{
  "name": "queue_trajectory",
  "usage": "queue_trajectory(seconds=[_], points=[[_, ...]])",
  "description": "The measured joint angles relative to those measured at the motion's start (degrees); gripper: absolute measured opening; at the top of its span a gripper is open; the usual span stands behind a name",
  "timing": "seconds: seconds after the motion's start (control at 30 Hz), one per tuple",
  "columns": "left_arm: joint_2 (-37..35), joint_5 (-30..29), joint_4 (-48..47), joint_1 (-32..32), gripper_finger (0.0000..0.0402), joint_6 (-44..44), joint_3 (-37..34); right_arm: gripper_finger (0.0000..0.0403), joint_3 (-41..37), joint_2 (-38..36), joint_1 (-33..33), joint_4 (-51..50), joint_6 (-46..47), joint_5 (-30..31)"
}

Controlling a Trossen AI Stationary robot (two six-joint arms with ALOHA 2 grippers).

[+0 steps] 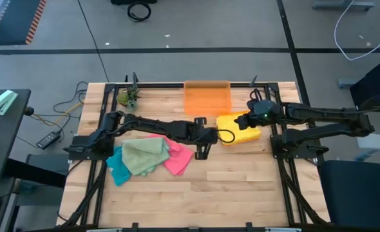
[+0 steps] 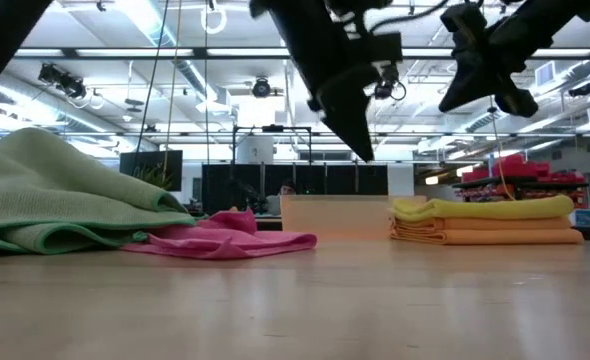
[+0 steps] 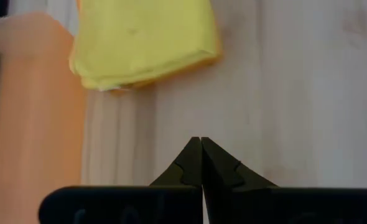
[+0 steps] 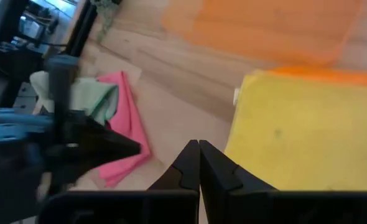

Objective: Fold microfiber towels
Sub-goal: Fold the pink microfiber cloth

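High view: the left claw [image 1: 201, 152] hangs pinched shut and empty over bare counter [image 1: 228, 193] at frame centre, between two sets of microfiber towels. The unfolded heap of sage green towel [image 1: 142, 154], pink towel [image 1: 178, 158] and teal towel [image 1: 118, 169] lies just to its left, nearer this arm than the other. The right claw [image 1: 243, 122], also shut and empty, hovers over the folded yellow towel [image 1: 249, 133] at centre right, beside the orange bin [image 1: 207, 98]. A reach leftward looks the likeliest next move.
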Motion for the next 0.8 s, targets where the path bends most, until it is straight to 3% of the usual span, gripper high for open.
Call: queue_trajectory(seconds=[0.17, 0.33, 0.47, 0.63, 0.8], points=[[-3.7, -1.3, -6.2, -4.1, 0.0003, -2.3, -2.5, 0.0007, 0.0, 1.9, 7.6, -1.8, 1.8, 3.4], [-15.5, -1.5, -4.7, -7.9, 0.0003, -7.6, -17.1, 0.0007, -0.5, 5.8, 20.0, 2.1, 5.7, 13.1], [-26.7, -1.5, 0.7, -12.3, 0.0007, -12.2, -30.0, 0.0007, -0.5, 12.3, 27.9, 12.2, 1.8, 22.0], [-36.1, -1.3, 2.7, -17.1, 0.0008, -16.6, -41.9, 0.0007, -0.5, 23.7, 30.4, 27.2, -9.1, 24.0], [-40.2, -1.6, 2.3, -19.0, 0.0016, -19.5, -50.7, 0.0018, 0.8, 33.1, 29.3, 36.3, -15.8, 23.7]])
